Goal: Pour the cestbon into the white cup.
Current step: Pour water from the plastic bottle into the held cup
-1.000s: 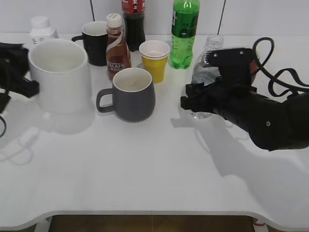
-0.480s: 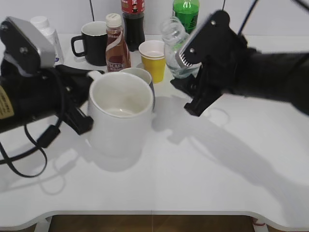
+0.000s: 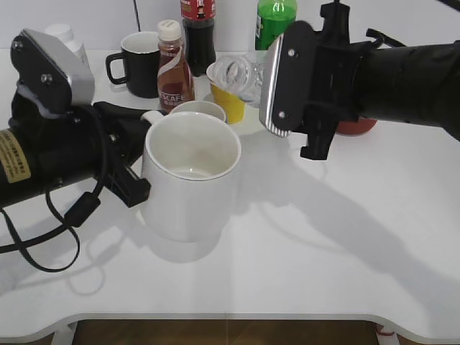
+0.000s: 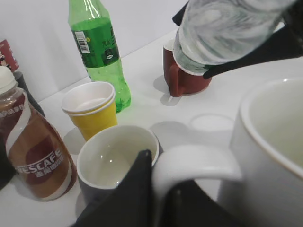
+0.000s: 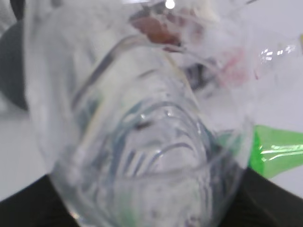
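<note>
The white cup [image 3: 190,176] is at the table's front centre, and I cannot tell whether it rests on the table. My left gripper [image 3: 138,159] is shut on its handle, which shows in the left wrist view [image 4: 199,163] between my black fingers [image 4: 163,176]. My right gripper [image 3: 279,77] is shut on the cestbon [image 3: 241,72]. It holds the bottle in the air, tipped on its side, open mouth pointing left above and behind the cup. No stream of water shows. The bottle fills the right wrist view [image 5: 142,127] and hangs above the cup in the left wrist view [image 4: 222,28].
A grey mug [image 3: 194,108] stands just behind the white cup. Behind it are a yellow paper cup [image 3: 224,102], a Nescafe bottle [image 3: 172,72], a black mug [image 3: 136,61], a cola bottle [image 3: 198,21] and a green soda bottle [image 3: 273,18]. A red mug [image 3: 356,128] stands behind my right arm.
My left gripper carried the white cup from the back left to the front centre. My right gripper lifted the cestbon off the table, moved it left and tipped it onto its side.
</note>
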